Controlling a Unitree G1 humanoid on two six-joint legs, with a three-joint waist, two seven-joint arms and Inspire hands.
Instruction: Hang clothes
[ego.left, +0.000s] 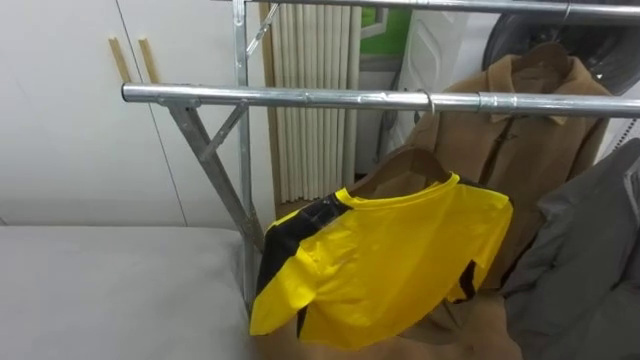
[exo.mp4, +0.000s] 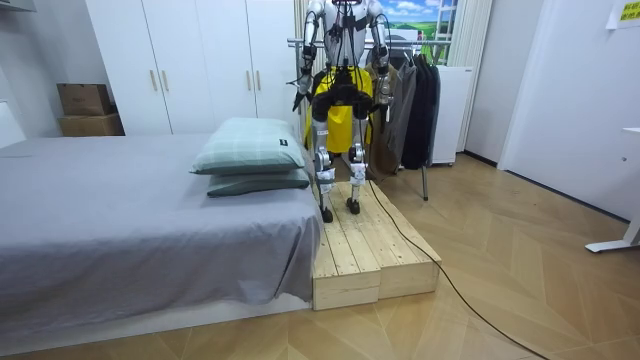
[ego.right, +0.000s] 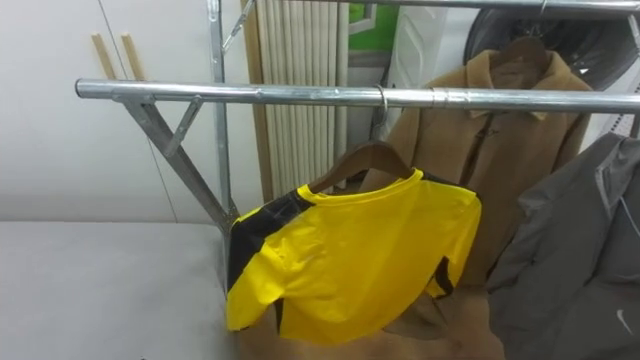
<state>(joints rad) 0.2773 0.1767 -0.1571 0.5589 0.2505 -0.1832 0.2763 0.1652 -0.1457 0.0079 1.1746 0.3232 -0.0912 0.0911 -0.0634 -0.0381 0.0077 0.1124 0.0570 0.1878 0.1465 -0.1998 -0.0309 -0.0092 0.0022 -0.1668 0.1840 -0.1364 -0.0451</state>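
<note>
The yellow shirt (ego.left: 390, 255) is hanging on a wooden hanger (ego.right: 345, 163) that is hooking over the near metal rail (ego.left: 300, 97), left of a brown coat (ego.left: 520, 130) and a grey jacket (ego.left: 590, 260). The robot is standing on a wooden platform (exo.mp4: 370, 250) beside the bed (exo.mp4: 120, 220), facing the rack. Its left hand (exo.mp4: 299, 98) and right hand (exo.mp4: 383, 92) are hanging by its hips; the one nearer the bed is open, and I cannot tell whether the other is.

No legible text or numbers, yellow notice (exo.mp4: 626, 12) on the wall (exo.mp4: 580, 90), print too small to read
</note>
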